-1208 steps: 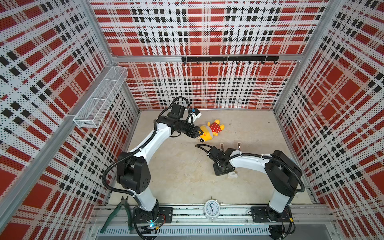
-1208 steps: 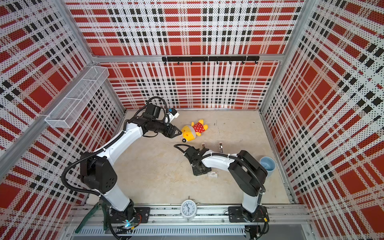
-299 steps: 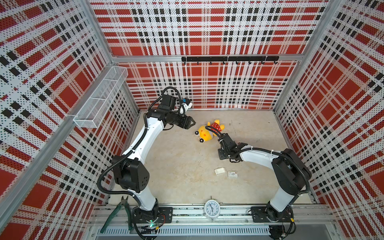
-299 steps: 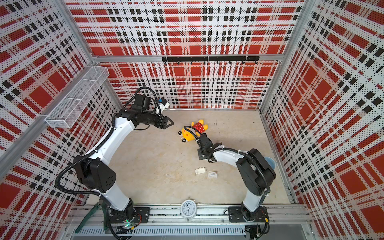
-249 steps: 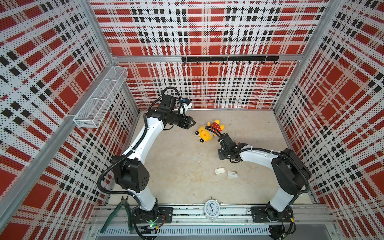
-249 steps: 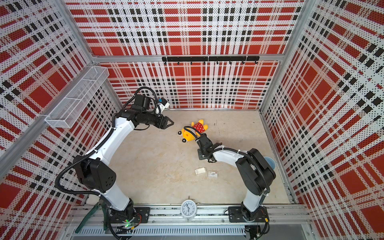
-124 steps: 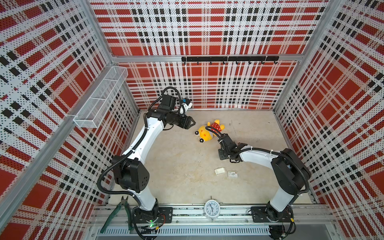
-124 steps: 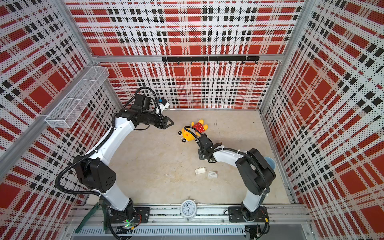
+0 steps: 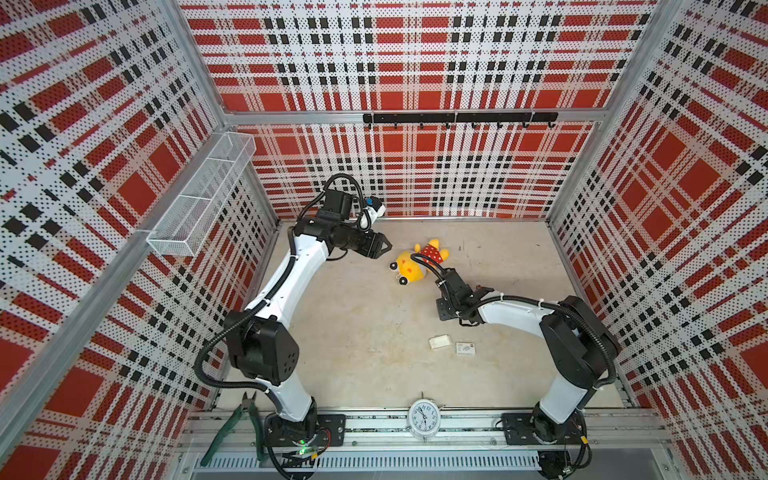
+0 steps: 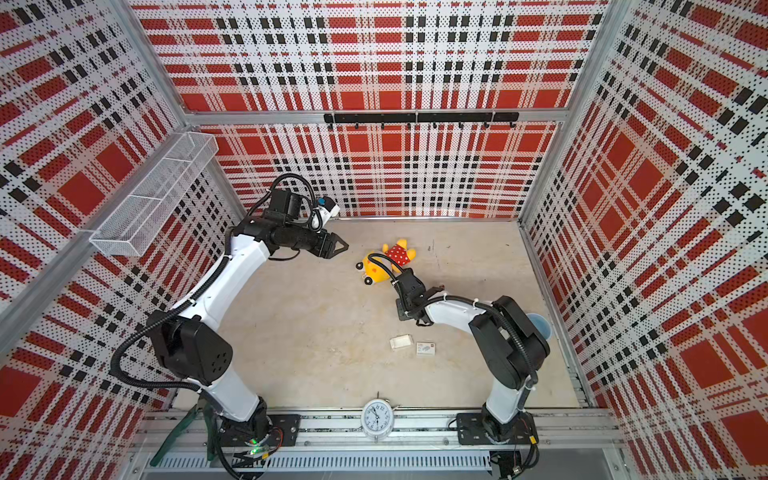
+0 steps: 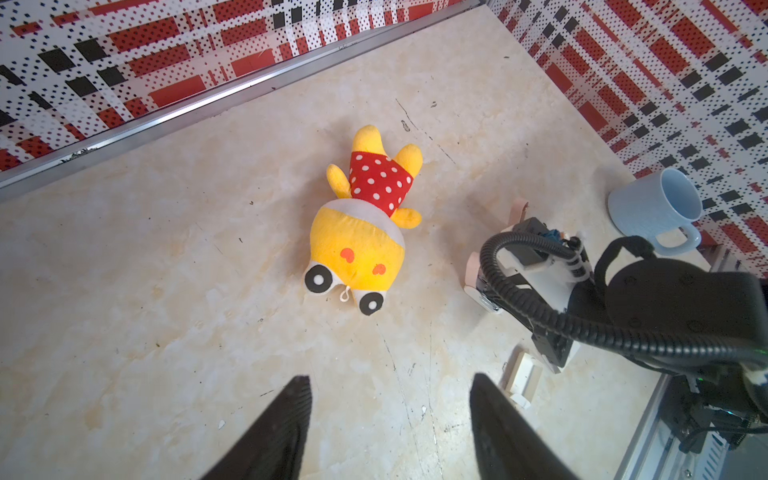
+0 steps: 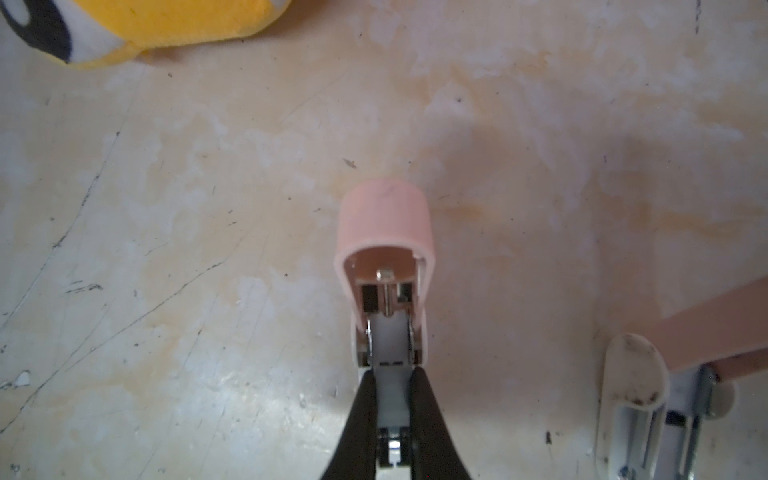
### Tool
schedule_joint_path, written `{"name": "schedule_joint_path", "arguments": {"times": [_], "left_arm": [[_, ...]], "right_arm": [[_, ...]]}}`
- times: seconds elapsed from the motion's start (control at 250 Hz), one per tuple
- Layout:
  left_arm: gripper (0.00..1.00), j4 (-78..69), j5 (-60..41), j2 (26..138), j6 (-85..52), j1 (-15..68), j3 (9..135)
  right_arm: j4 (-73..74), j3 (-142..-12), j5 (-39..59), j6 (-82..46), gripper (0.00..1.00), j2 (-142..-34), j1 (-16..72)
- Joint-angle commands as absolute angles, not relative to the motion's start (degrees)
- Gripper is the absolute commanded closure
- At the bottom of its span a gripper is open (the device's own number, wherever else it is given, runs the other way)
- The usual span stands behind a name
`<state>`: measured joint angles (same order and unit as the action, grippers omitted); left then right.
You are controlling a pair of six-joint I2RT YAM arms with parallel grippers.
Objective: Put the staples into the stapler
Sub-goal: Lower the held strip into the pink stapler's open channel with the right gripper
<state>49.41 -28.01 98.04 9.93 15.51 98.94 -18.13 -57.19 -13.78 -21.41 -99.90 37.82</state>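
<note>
Progress looks past the halfway mark. The stapler [image 12: 384, 232] sits on the table [image 12: 208, 249] with its pink top swung up and its metal channel bared, and the staples [image 12: 391, 399] are at that channel, so fetching and opening seem done. What is left, as I judge it, is to seat the strip fully along the channel, let go, and press the top down. None of that shows as finished, since the top is up and the strip is between the fingers. The right gripper [image 12: 392, 380] has its jaws nearly together, pinched on a narrow pale-grey piece that lies in line with the channel. I take this for the staples, though the wrist view is too close and soft to rule out a white part of the stapler itself. Whether the strip's far end is inside the rails I cannot tell. The left gripper [image 11: 390, 377] hangs over the far left part of the table with its fingers well apart, holding and touching nothing. It is well apart from the stapler, with the toy [image 11: 361, 232] lying between. A second stapler [image 12: 631, 386] lies open just beside the first. The box [image 9: 465, 348] and its tray [image 9: 439, 341] rest side by side nearer the front, clear of both arms.
</note>
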Motion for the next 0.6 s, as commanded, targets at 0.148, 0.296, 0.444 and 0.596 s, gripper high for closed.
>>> {"name": "schedule_joint_path", "arguments": {"times": [0.148, 0.296, 0.444, 0.596], "left_arm": [[0.36, 49.92, -27.86, 98.88, 10.33, 15.89, 99.2], [0.35, 49.92, -27.87, 98.88, 10.34, 15.87, 99.21], [0.36, 49.92, -27.99, 98.97, 10.24, 15.91, 99.18], [0.35, 49.93, -27.98, 99.03, 10.42, 15.83, 99.16]], "right_arm": [[-16.67, -56.63, -13.89, -21.36, 0.87, -102.03, 37.53], [-16.61, -56.33, -13.9, -21.71, 0.87, -102.04, 37.47], [-16.67, -56.18, -13.71, -21.79, 0.87, -102.38, 37.48], [-16.52, -55.82, -13.62, -22.08, 0.86, -102.39, 37.44]]}}
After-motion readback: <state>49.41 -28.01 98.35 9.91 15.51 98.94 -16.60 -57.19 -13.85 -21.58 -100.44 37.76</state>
